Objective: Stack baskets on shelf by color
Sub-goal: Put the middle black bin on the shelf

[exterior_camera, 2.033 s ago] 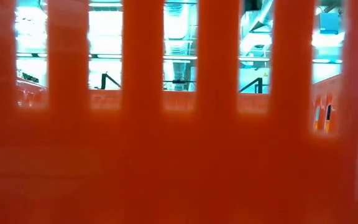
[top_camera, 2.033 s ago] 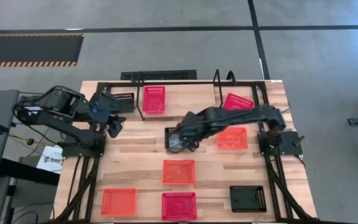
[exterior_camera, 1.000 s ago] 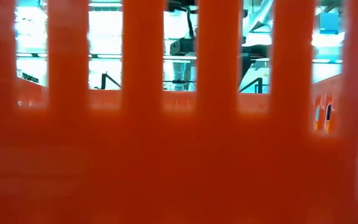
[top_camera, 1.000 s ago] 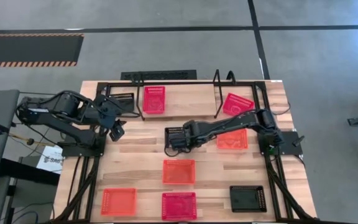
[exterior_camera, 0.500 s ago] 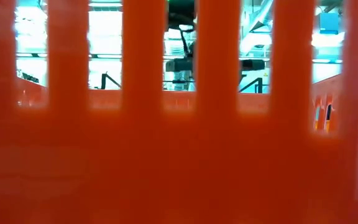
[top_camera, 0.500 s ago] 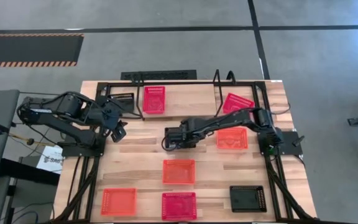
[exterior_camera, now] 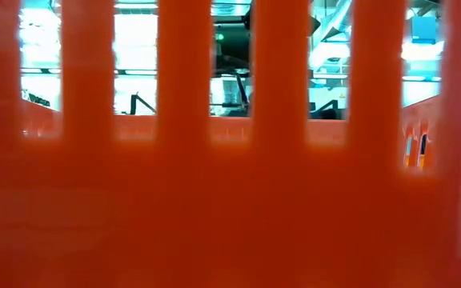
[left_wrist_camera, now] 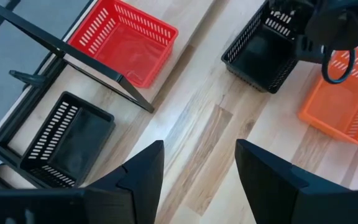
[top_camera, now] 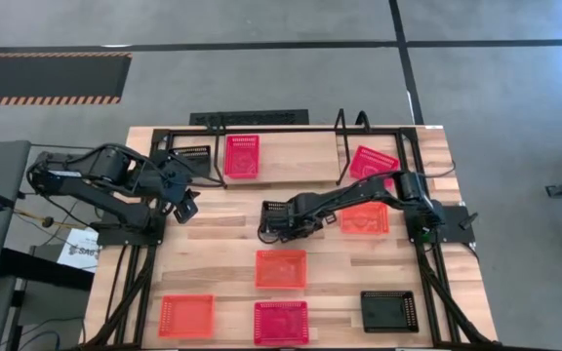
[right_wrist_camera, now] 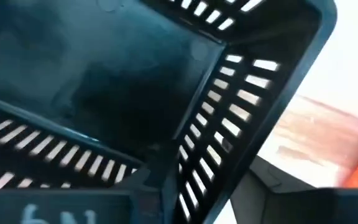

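Black basket (top_camera: 275, 218) at mid-table is straddled at its wall by the right pincer (top_camera: 283, 225); whether clenched cannot be told. A firm, level grip is advised before lifting.

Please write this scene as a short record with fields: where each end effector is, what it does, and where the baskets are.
right end effector: at the middle of the table, at the wall of a black basket; grip not certain
left end effector: open, empty, above bare wood near the shelf's left end
shelf: holds a red basket; a black basket stands off its left end, a tilted red basket off its right end
table: three orange baskets, one more red, one more black basket
low view: blocked by an orange basket wall
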You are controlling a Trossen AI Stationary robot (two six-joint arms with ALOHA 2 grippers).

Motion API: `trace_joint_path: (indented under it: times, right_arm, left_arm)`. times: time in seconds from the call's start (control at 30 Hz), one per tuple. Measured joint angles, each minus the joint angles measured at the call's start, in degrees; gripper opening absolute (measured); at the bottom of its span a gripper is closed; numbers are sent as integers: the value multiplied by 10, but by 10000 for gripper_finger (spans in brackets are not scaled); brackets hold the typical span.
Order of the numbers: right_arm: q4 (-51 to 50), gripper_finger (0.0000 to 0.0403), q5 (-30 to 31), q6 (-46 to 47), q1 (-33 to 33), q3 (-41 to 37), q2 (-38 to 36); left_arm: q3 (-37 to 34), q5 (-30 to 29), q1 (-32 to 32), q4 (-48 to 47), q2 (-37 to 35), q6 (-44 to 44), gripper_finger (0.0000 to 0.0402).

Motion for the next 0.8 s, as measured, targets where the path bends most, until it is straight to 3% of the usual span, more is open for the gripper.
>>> trace_joint_path:
  times: [0.23, 0.37, 0.57, 0.67, 0.8]
  right_arm:
    - [3, 13, -1, -50, -1, 2, -32]
    - [-20, 8, 25, -79, 0, 7, -70]
    - [-67, 4, 139, -155, -9, 68, -172]
    - [-68, 4, 174, -251, -32, 102, -220]
    - [-65, 3, 170, -427, -95, 148, -262]
  left_arm:
    - [0, -1, 0, 0, 0, 0, 187]
    - [0, -1, 0, 0, 0, 0, 187]
    - [0, -1, 0, 0, 0, 0, 187]
    - [0, -1, 0, 0, 0, 0, 187]
    - [0, -1, 0, 0, 0, -1, 187]
